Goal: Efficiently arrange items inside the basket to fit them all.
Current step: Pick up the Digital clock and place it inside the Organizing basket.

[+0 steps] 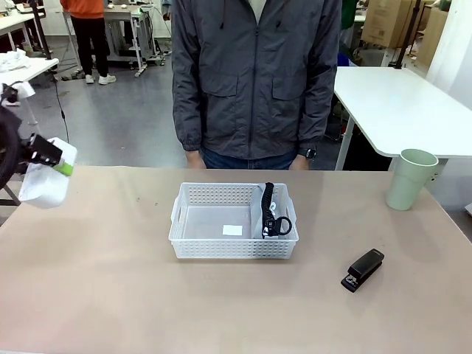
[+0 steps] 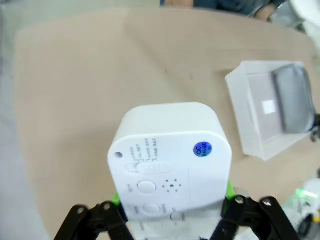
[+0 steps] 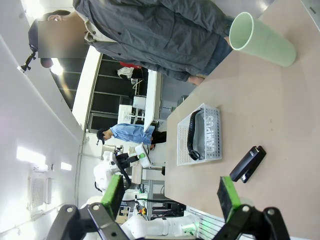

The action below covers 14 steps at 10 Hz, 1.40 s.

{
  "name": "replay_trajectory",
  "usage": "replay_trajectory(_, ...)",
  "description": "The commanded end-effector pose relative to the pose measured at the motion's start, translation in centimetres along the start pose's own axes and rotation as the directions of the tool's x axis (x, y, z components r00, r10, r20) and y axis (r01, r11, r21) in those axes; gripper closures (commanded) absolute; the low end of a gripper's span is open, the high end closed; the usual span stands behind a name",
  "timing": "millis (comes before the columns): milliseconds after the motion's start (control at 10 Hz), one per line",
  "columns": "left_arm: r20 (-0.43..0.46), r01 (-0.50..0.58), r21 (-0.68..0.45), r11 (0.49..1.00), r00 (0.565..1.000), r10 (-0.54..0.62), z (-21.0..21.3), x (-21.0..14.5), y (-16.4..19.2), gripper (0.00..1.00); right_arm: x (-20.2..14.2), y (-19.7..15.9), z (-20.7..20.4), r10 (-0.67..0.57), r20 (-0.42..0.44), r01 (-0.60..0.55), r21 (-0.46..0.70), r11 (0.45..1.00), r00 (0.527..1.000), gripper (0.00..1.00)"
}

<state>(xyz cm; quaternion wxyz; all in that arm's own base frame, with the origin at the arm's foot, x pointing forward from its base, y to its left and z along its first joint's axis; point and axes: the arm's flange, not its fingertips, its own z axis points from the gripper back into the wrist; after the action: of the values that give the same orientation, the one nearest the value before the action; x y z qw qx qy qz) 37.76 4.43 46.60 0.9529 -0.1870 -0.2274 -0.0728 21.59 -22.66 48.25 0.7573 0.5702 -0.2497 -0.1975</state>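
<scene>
The white basket (image 1: 234,249) sits mid-table. Inside it the grey pouch (image 1: 263,215) stands on edge against the right wall, its black strap (image 1: 276,218) draped over it. My left gripper (image 1: 59,164) hovers above the table's far left edge, shut on the small white box (image 1: 46,183). In the left wrist view the box (image 2: 170,160) is clamped in the left gripper (image 2: 172,202), with the basket (image 2: 239,115) and pouch (image 2: 295,100) off to the right. The black stapler (image 1: 363,270) lies front right and the pale-green cup (image 1: 411,179) stands back right. My right gripper (image 3: 170,197) is open and holds nothing, high up off the table's right side.
A person in a grey jacket (image 1: 254,74) stands at the far side behind the basket, hands hanging at the table edge. A white table (image 1: 405,110) stands behind at right. Bare brown tabletop (image 1: 110,280) stretches left of and in front of the basket.
</scene>
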Motion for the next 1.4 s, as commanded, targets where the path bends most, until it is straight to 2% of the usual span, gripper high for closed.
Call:
replay_trajectory(0, 0.017, -0.033, 0.058, 0.998, 0.999, 0.033, -1.0, -1.8, 1.0, 0.74, 0.2, 0.1, 0.0, 0.023, 0.011, -0.023, 0.027, 0.999, 1.0, 0.0)
replay_trajectory(100, 0.0, 0.0, 0.0, 1.0, 1.0, 0.0, 0.0, 0.0, 0.0, 0.74, 0.2, 0.1, 0.0, 0.023, 0.011, -0.023, 0.027, 0.999, 1.0, 0.0)
replay_trajectory(500, 0.0, 0.0, 0.0, 1.0, 1.0, 0.0, 0.0, 0.0, 0.0, 0.74, 0.2, 0.1, 0.0, 0.023, 0.011, -0.023, 0.027, 0.999, 1.0, 0.0)
replay_trajectory(600, 0.008, 0.011, 0.001, 1.0, 1.0, -0.011, -0.3, -0.4, -0.1, 0.22, 0.2, 0.1, 0.0, 0.023, 0.011, -0.023, 0.027, 0.999, 1.0, 0.0)
replay_trajectory(700, 0.01, 0.107, 0.011, 0.994, 0.994, -0.107, -0.2, 0.4, -2.0, 0.22, 0.2, 0.1, 0.0, 0.023, 0.011, -0.023, 0.027, 0.999, 1.0, 0.0)
replay_trajectory(900, -0.054, 0.278, -0.021, 0.96, 0.959, -0.279, -1.9, 4.9, -7.8, 0.22, 0.2, 0.1, 0.0, 0.023, 0.011, -0.023, 0.027, 0.999, 1.0, 0.0)
replay_trajectory(1100, -0.093, 0.442, -0.086, 0.893, 0.889, -0.449, -4.9, 8.7, -15.2, 0.22, 0.2, 0.1, 0.0, 0.023, 0.011, -0.023, 0.027, 0.999, 1.0, 0.0)
replay_trajectory(1300, -0.19, 0.586, -0.16, 0.795, 0.772, -0.607, -10.3, 10.5, -22.6, 0.22, 0.2, 0.1, 0.0, 0.023, 0.011, -0.023, 0.027, 0.999, 1.0, 0.0)
